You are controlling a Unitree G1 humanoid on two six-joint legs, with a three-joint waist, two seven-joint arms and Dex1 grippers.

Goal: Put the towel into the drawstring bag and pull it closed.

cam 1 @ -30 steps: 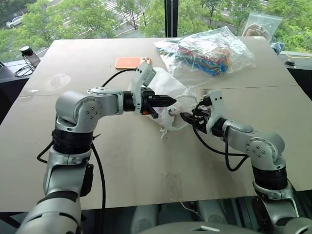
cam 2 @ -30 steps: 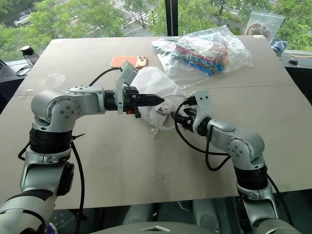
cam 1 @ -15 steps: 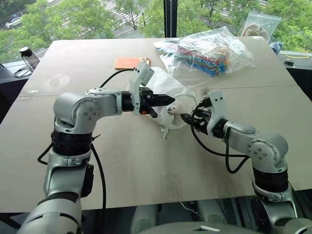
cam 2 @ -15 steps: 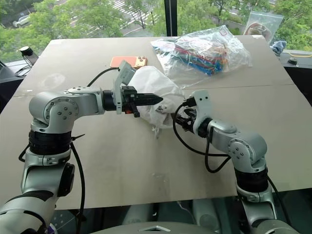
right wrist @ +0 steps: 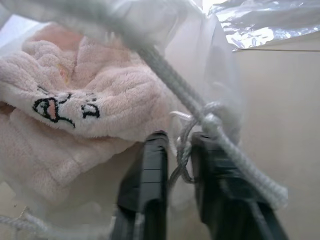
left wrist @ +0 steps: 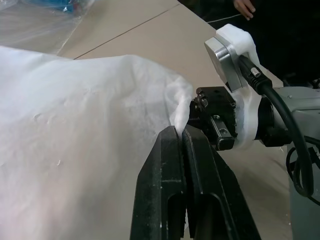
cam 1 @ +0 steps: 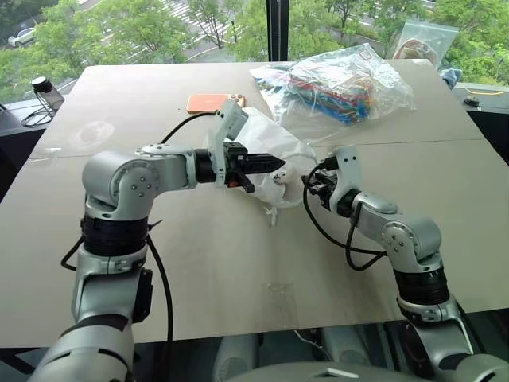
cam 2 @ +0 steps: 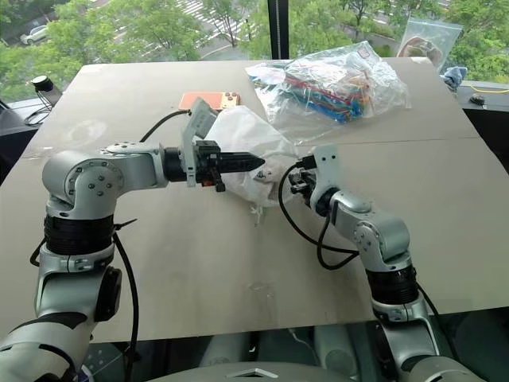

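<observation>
My left jaws (left wrist: 181, 134) were clamped shut on the rim of the white thin-fabric drawstring bag (cam 1: 270, 147), holding its mouth up just above the tan bench (cam 1: 238, 263). My right jaws (right wrist: 176, 142) sat at the bag's mouth, closing around its thin white cord (right wrist: 192, 120), a narrow gap visible between the two black fingers (right wrist: 150, 170). The pale pink fluffy towel (right wrist: 75, 110) with an embroidered cartoon face lay inside the bag. A clear plastic bag of colourful items (cam 1: 338, 79) and an orange phone (cam 1: 213, 101) lay further back.
</observation>
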